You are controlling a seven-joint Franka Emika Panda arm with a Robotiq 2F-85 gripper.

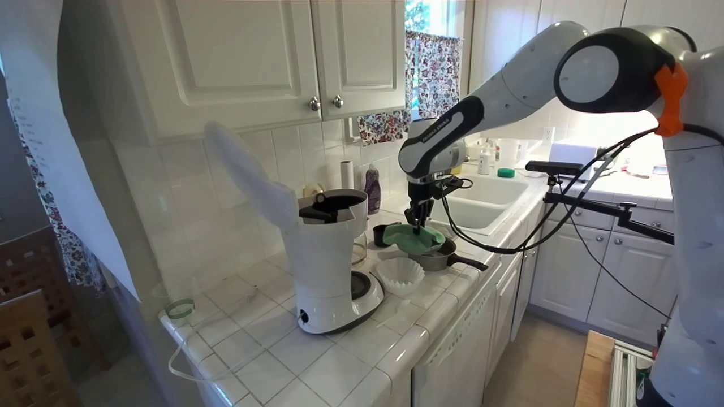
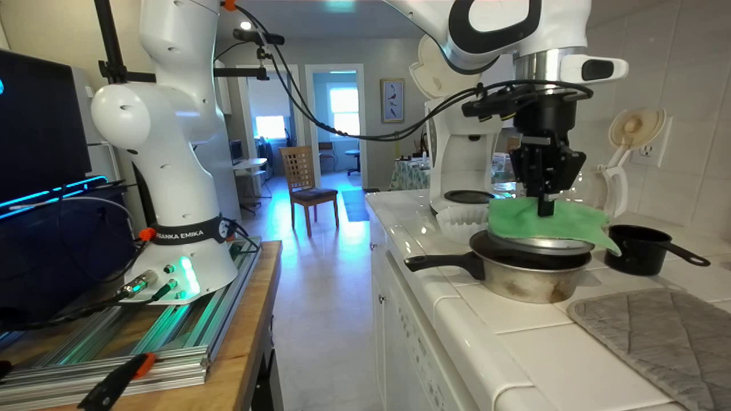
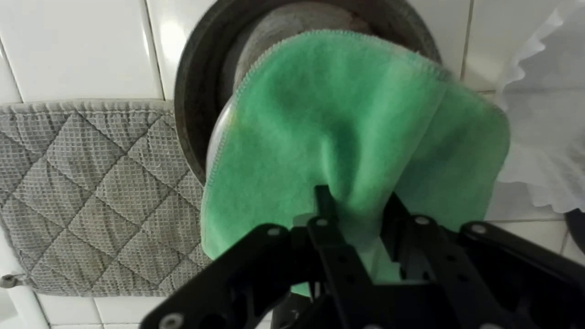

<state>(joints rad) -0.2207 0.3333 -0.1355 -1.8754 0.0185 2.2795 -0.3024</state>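
Tool [image 3: 354, 203], foremost in the wrist view: jaws nearly together, clamped on a fold of green cloth [image 3: 283, 137]. Cloth partly covers the saucepan [image 3: 188, 109] at 11 o'clock; quilted pad [image 3: 105, 192] at 9 o'clock. Robot arm [image 1: 585, 70] marking, in an exterior view: "FRANKA EMIKA".

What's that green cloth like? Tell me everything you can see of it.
The cloth is plain green and looks soft, with a stitched edge and rounded corners. It is not lying flat: the black pincer pinches a fold in it, and creases run out from there. The rest spreads loosely over what looks like a metal lid above the pan, with one corner drooping to the side. Its underside is mostly hidden.
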